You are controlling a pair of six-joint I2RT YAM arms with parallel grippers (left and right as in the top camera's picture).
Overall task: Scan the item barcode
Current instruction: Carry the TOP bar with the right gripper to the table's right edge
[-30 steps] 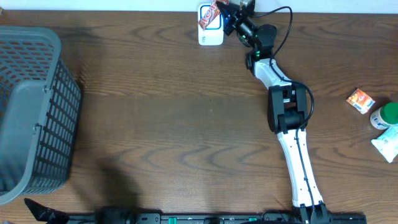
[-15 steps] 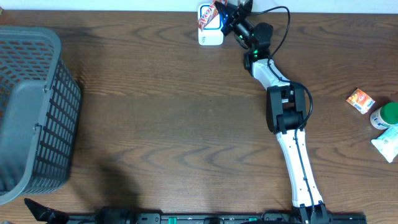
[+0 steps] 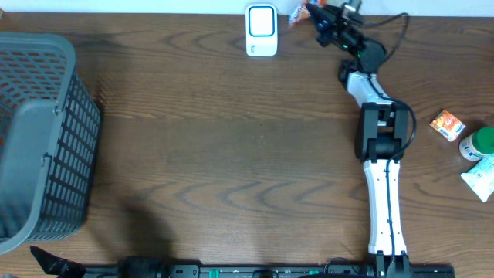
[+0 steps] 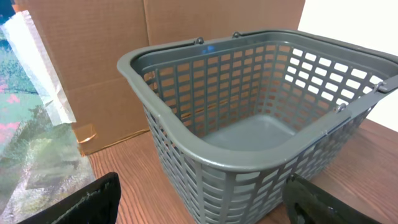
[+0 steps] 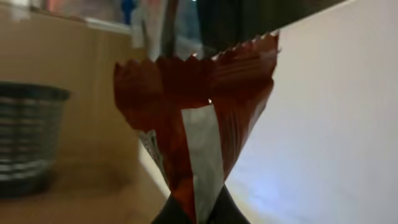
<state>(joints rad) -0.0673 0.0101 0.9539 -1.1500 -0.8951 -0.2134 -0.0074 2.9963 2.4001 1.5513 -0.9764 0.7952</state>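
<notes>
Packet (image 3: 296, 15) swung right off scanner (image 3: 262, 31) | right hand (image 3: 314, 14) grips it | left hand (image 4: 199, 205) spread

Table (image 3: 231, 154): dark brown wood, plain grain, smooth with a low sheen.
Basket (image 4: 186, 155): grey moulded plastic, lattice walls, smooth, mostly matt.
Scanner (image 3: 262, 31): white plastic, smooth and glossy.
Snack packet (image 5: 199, 124): red film with a silvery back seam, glossy, creased, saw-toothed top edge.
My right pincer (image 3: 309, 14): black; finish too small to tell.
My right arm (image 3: 384, 208): smooth white shells and black joints; plastic or painted metal, I cannot tell.
My left fingers (image 4: 87, 202): black, matt, faintly textured.
Cardboard (image 4: 93, 50): brown paper board, matt, finely ribbed.
Clear film (image 4: 37, 74): transparent plastic, shiny, wrinkled.
Small orange pack (image 3: 447, 124): glossy printed wrapper.
Bottle cap (image 3: 482, 141): green plastic, smooth.
</notes>
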